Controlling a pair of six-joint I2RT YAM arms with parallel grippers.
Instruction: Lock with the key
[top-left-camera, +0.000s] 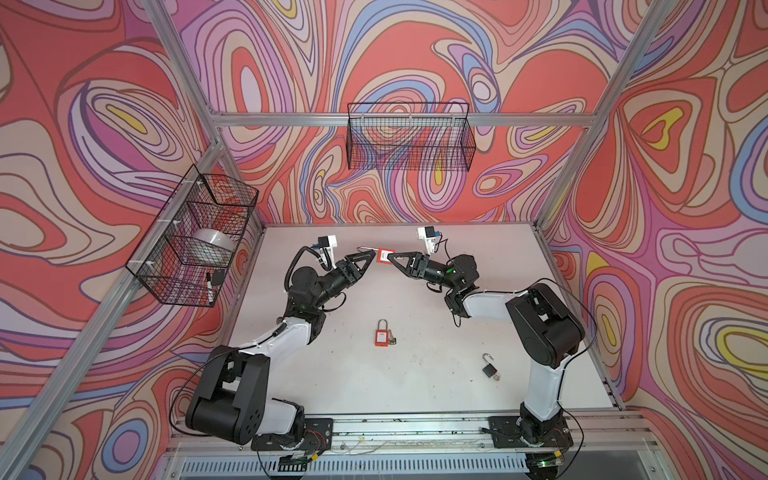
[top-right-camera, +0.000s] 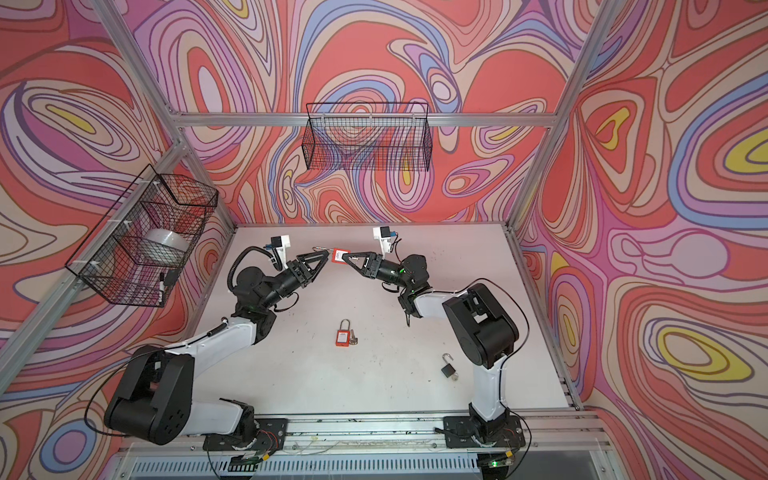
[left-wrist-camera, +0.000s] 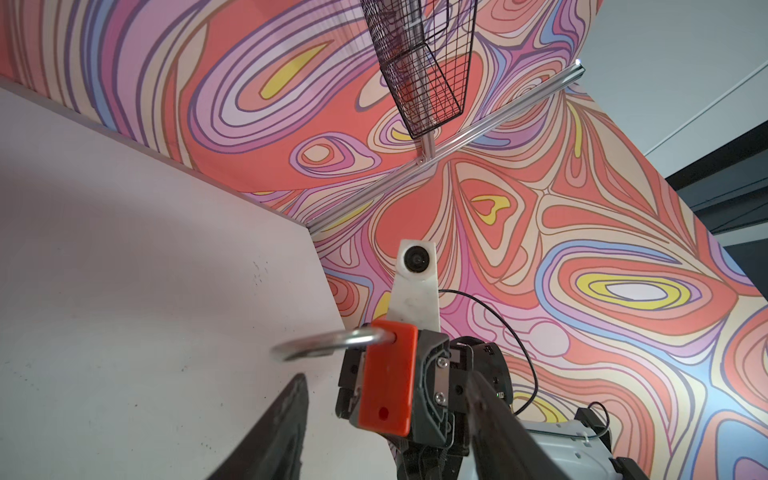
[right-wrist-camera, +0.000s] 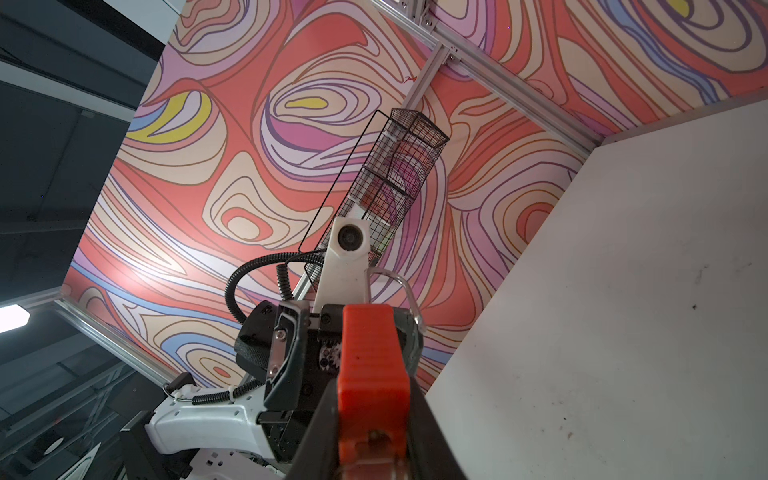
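Note:
A red padlock (top-left-camera: 384, 254) with a silver shackle (left-wrist-camera: 324, 343) hangs above the back of the table in both top views. My right gripper (right-wrist-camera: 372, 390) is shut on its body (right-wrist-camera: 372, 353) from the right. My left gripper (left-wrist-camera: 386, 376) stands open around the lock's other end, and its fingers (left-wrist-camera: 286, 419) are clear of the red body (left-wrist-camera: 388, 382). At the lock's keyhole end something blurred and metallic (right-wrist-camera: 374, 436) shows, and I cannot tell if it is the key. In a top view the two grippers meet tip to tip, left (top-right-camera: 326, 254) and right (top-right-camera: 347, 257).
A second red padlock (top-left-camera: 381, 334) lies mid-table with a small silver key (top-left-camera: 392, 340) against it. A black padlock (top-left-camera: 489, 368) with its shackle swung open lies to the right. Wire baskets hang on the left wall (top-left-camera: 195, 237) and the back wall (top-left-camera: 409, 139).

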